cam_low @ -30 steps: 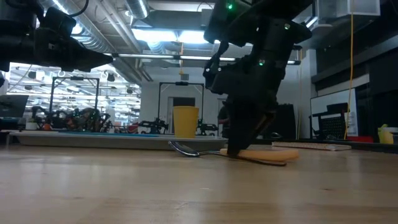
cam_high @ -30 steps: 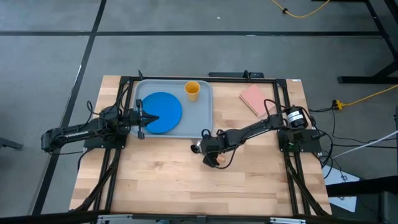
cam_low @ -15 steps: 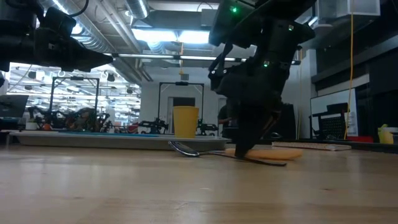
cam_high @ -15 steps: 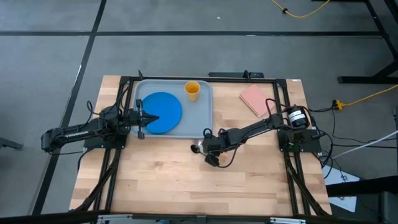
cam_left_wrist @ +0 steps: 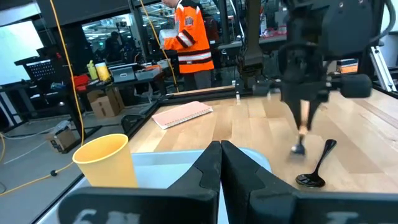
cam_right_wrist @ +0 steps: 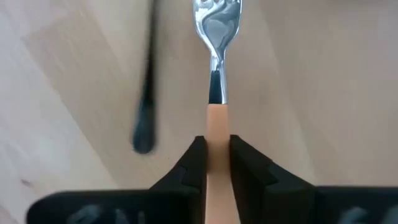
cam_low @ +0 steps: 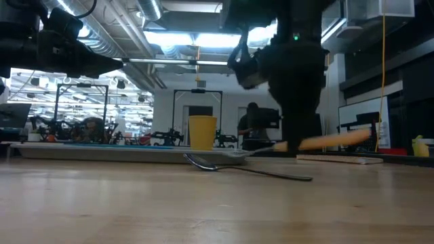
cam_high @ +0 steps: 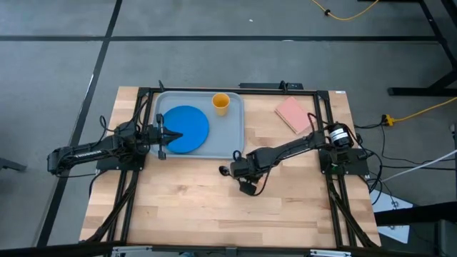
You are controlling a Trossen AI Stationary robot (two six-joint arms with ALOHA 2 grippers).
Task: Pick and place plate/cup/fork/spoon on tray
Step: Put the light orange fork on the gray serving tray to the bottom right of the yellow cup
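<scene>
My right gripper (cam_high: 239, 168) is shut on the fork (cam_low: 332, 141), which it holds above the bare wood just off the tray's near right corner. The dark spoon (cam_low: 237, 167) lies flat on the table below it. The blue plate (cam_high: 187, 128) and the yellow cup (cam_high: 221, 103) rest on the grey-blue tray (cam_high: 232, 139). My left gripper (cam_high: 163, 134) stands shut at the plate's left edge; I cannot tell whether it touches the plate. My right gripper pinches the fork's orange handle (cam_right_wrist: 217, 124) between its two fingers, at the end nearest the tines. The fingers come from above, pointing down. The fork is lifted clear of the table and lies about level, its tines (cam_right_wrist: 217, 22) to the left and the handle's free end (cam_low: 359, 135) sticking out to the right.
A pink square pad (cam_high: 291, 114) lies at the table's far right. Bare wood covers the near half of the table. A person in an orange vest (cam_left_wrist: 186, 40) stands in the room beyond the table.
My right gripper has shut on the fork's handle and gone up, taking the fork off the table until it hangs level and clear. The spoon has stayed where it lay.
</scene>
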